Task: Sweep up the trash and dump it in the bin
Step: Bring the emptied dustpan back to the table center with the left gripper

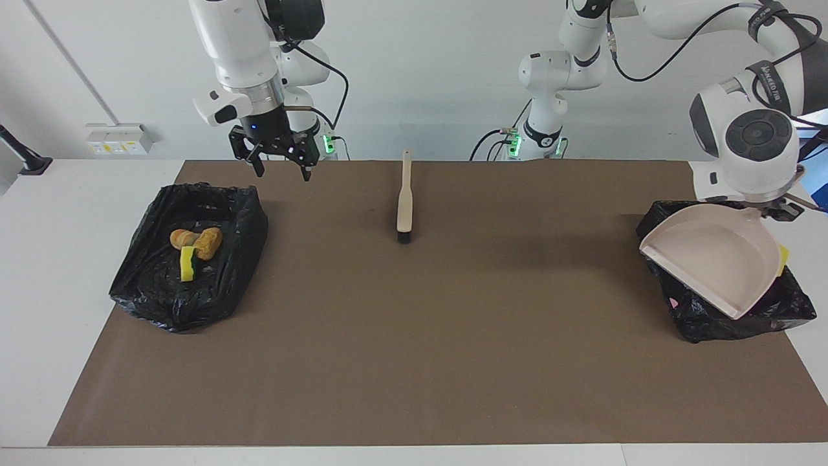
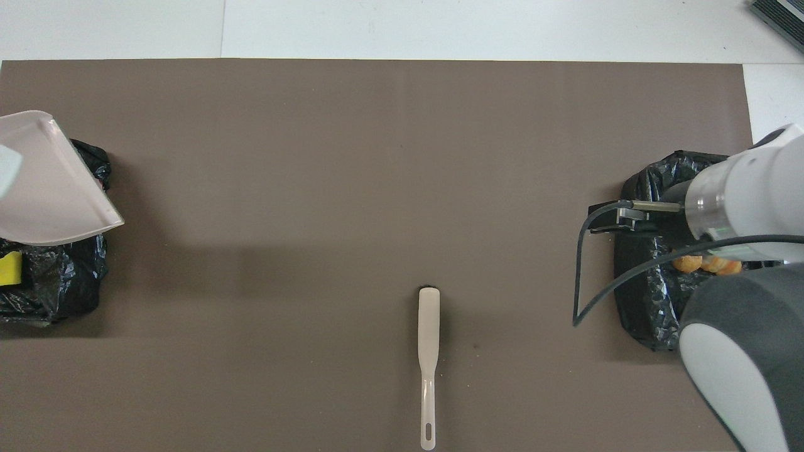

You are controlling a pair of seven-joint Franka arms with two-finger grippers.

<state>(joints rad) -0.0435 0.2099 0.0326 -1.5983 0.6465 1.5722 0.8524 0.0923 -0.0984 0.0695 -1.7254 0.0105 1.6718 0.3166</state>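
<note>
1. The left gripper (image 1: 776, 208), at the right edge of the facing view, is clamped on the handle of the beige dustpan (image 1: 715, 262). The pan hangs tilted over the black-lined bin (image 1: 695, 320) at the left arm's end of the table, its open lip toward the mat.
2. The pan covers most of that bin. Only a sliver of yellow sponge (image 1: 784, 257) shows at its rim in the facing view, and one yellow piece (image 2: 9, 268) in the overhead view. Whether the pan is fully emptied cannot be told.
3. The right gripper (image 1: 279, 155), upper left of the facing view, hangs with fingers apart and empty, over the mat's edge beside the second lined bin (image 1: 155, 304).
4. That bin holds two tan bread-like pieces (image 1: 197, 241) and a yellow-and-green sponge piece (image 1: 187, 263). No trash shows loose on the brown mat (image 1: 414, 362).
5. The brush (image 1: 405, 200) lies at centre, unheld.
6. Risks, as judged:
   - The pan's lower lip sits close to the liner; a low withdrawal could snag the bag and drag the bin or spill it.
   - Any piece clinging inside the pan could drop onto the mat on the way out.
   - A loose grip on the handle could let the pan swing.
</note>
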